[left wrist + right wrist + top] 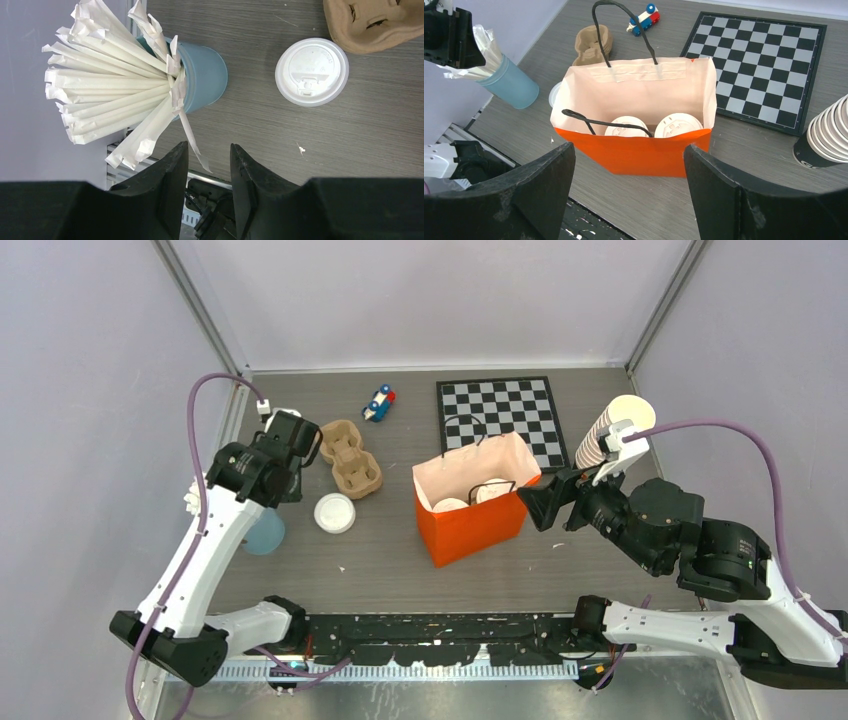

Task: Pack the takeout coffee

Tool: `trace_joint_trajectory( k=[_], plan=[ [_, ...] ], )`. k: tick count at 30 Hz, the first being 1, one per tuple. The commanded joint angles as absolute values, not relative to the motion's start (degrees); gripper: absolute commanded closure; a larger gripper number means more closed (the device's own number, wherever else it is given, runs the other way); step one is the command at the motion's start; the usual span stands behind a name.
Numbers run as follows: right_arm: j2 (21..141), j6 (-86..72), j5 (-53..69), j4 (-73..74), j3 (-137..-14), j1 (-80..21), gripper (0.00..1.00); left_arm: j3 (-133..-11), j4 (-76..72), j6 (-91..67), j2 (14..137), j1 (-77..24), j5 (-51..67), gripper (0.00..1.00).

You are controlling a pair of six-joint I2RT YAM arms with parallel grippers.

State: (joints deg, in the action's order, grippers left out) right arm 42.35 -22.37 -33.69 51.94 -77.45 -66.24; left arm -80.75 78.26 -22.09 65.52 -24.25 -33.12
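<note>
Right wrist view: right gripper [628,165] at bottom of frame, fingers spread wide, empty. Orange bag [649,160] at centre, two lidded coffee cups [626,126] upright inside.
Left wrist view: left gripper [207,165] slightly parted, empty. White lid [311,71] at upper right.
Top view: right gripper just right of bag.
Judged: packing nearly done. Next move called for closing left gripper on a straw.

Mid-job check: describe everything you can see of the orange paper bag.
The orange paper bag stands upright and open on the grey table, on the near side of the chessboard. Its outside is bright orange, its lining pale pinkish white. Of its two thin black cord handles, the rear one arches up and the front one droops across the mouth. Two white lidded cups sit side by side inside. The open right pincer faces it; no contact shows.
</note>
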Motion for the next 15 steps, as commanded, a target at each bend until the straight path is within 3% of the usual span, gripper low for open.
trace_joint_trajectory(
  k=[1,15],
  plan=[
    [41.4,-21.9,-34.1,50.7,-78.1,-66.2,0.17,-79.9,75.0,-20.4,65.2,-23.4,-33.3,0.64],
    [42.1,-20.5,-34.6,50.4,-78.2,-66.2,0.17,-78.2,76.0,-20.0,64.1,-23.3,-33.7,0.68]
  ],
)
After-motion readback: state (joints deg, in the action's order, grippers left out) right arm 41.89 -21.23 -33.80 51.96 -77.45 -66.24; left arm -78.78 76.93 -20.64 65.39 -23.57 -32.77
